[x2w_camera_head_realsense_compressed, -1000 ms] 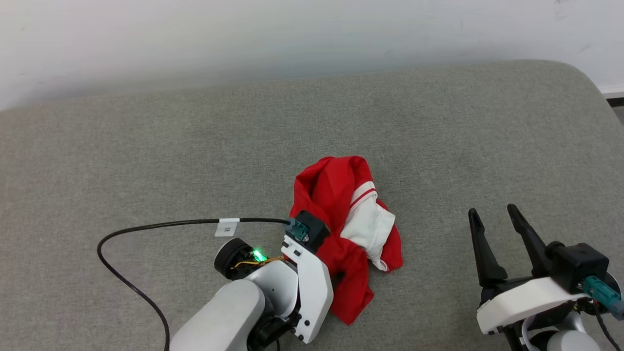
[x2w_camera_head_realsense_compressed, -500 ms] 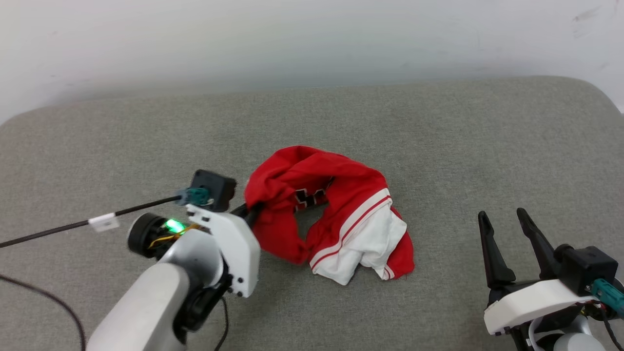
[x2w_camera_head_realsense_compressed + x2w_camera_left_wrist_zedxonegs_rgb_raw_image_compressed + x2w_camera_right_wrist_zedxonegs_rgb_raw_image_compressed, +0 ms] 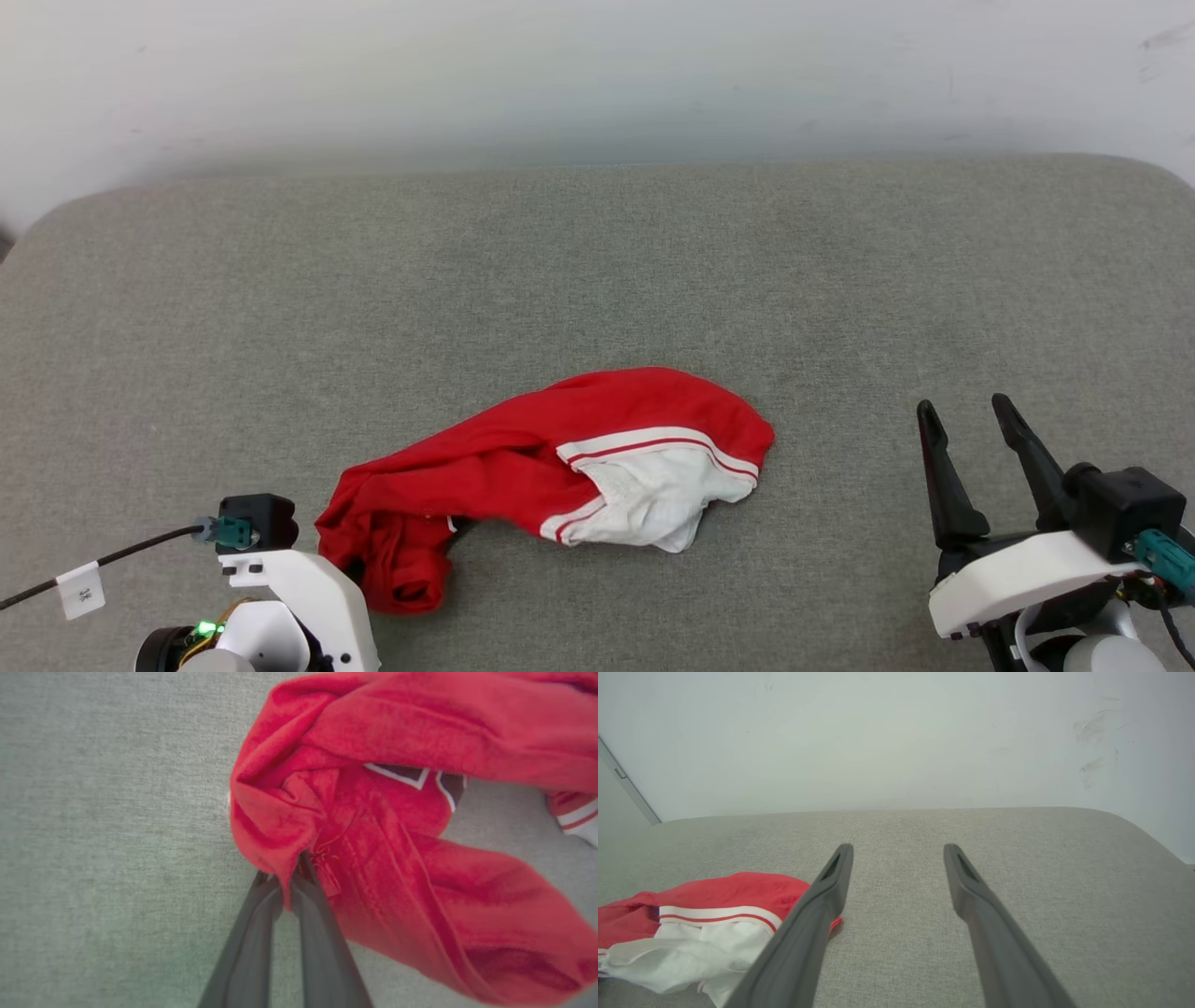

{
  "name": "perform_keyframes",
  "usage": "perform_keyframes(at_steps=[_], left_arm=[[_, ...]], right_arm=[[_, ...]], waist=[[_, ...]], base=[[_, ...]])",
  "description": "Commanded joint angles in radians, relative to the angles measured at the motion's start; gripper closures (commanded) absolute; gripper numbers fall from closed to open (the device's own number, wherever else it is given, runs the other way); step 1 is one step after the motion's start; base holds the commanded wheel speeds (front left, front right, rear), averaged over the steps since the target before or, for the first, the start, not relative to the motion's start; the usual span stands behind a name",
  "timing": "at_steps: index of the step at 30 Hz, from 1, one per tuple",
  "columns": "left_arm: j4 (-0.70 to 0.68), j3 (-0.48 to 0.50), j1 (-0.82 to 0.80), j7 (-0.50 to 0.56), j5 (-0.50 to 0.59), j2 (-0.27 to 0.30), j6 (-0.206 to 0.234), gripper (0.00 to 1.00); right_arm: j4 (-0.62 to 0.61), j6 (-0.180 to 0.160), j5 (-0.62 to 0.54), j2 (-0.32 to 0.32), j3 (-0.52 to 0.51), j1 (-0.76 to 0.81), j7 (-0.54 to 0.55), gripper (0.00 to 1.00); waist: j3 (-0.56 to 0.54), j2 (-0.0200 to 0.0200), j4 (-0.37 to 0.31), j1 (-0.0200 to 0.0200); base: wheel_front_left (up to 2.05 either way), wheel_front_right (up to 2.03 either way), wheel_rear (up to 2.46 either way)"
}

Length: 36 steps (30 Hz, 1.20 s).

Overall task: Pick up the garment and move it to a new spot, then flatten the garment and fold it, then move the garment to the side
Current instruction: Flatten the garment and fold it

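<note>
Left gripper (image 3: 287, 877) pinched narrow on a fold of the garment (image 3: 523, 448) — red cloth bunched over both fingertips. Garment lies stretched along the grey padded surface (image 3: 597, 261), low and left of centre, white sleeve (image 3: 644, 495) at its right end. Right gripper (image 3: 966, 406) spread wide, holding nothing — well apart from the cloth.

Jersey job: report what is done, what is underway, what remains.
Done: the left gripper is shut on a red fold of the jersey. In hand: the move to a new spot, the jersey stretched across the grey padded surface. Left: flattening, folding, setting aside; it lies bunched, white sleeve crumpled, right gripper open, apart from it.
</note>
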Motion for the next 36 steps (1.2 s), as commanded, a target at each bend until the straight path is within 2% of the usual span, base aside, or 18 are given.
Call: perform_keyframes(at_steps=[1, 7, 13, 16, 18, 22, 30, 31, 36], left_arm=[[0.017, 0.002, -0.006, -0.027, 0.0, -0.011, -0.009, 0.0], [0.042, 0.016, -0.037, -0.188, 0.048, -0.052, 0.011, 0.0], [0.004, 0.014, -0.049, -0.347, 0.118, -0.065, 0.031, 0.0], [-0.038, -0.006, -0.051, -0.402, 0.159, -0.07, 0.039, 0.0], [-0.069, -0.032, -0.054, -0.403, 0.177, -0.074, 0.028, 0.0], [-0.125, -0.102, -0.071, -0.338, 0.2, -0.072, -0.006, 0.0], [-0.174, -0.268, -0.153, -0.059, 0.184, -0.081, -0.121, 0.0], [-0.174, -0.268, -0.153, -0.059, 0.184, -0.081, -0.121, 0.0], [-0.172, -0.332, -0.216, 0.09, 0.157, -0.09, -0.179, 0.0]], right_arm=[[-0.006, 0.0, -0.004, 0.001, -0.002, -0.004, 0.004, 0.0], [-0.015, 0.0, -0.02, 0.001, -0.008, 0.013, 0.017, 0.0], [-0.023, 0.0, -0.024, 0.001, -0.005, 0.036, 0.034, 0.0], [-0.029, 0.0, -0.025, 0.001, -0.005, 0.046, 0.041, 0.0], [-0.034, 0.0, -0.024, 0.001, -0.006, 0.052, 0.045, 0.0], [-0.042, 0.0, -0.026, 0.001, -0.007, 0.06, 0.052, 0.0], [-0.054, 0.0, -0.025, 0.001, -0.001, 0.061, 0.058, 0.0], [-0.054, 0.0, -0.025, 0.001, -0.001, 0.061, 0.058, 0.0], [-0.051, 0.0, -0.013, 0.001, 0.01, 0.039, 0.053, 0.0]], waist=[[-0.001, 0.0, 0.003, -0.0001], [-0.031, 0.0, 0.015, -0.0001], [-0.079, 0.0, 0.018, -0.0001], [-0.099, 0.0, 0.018, -0.0001], [-0.105, 0.0, 0.018, -0.0001], [-0.111, 0.0, 0.016, -0.0001], [-0.096, 0.0, 0.006, -0.0001], [-0.096, 0.0, 0.006, -0.0001], [-0.061, 0.0, -0.013, -0.0001]], base=[[0.0, 0.0, 0.0], [0.0, 0.0, 0.0], [0.0, 0.0, 0.0], [0.0, 0.0, 0.0], [0.0, 0.0, 0.0], [0.0, 0.0, 0.0], [0.0, 0.0, 0.0], [0.0, 0.0, 0.0], [0.0, 0.0, 0.0]])
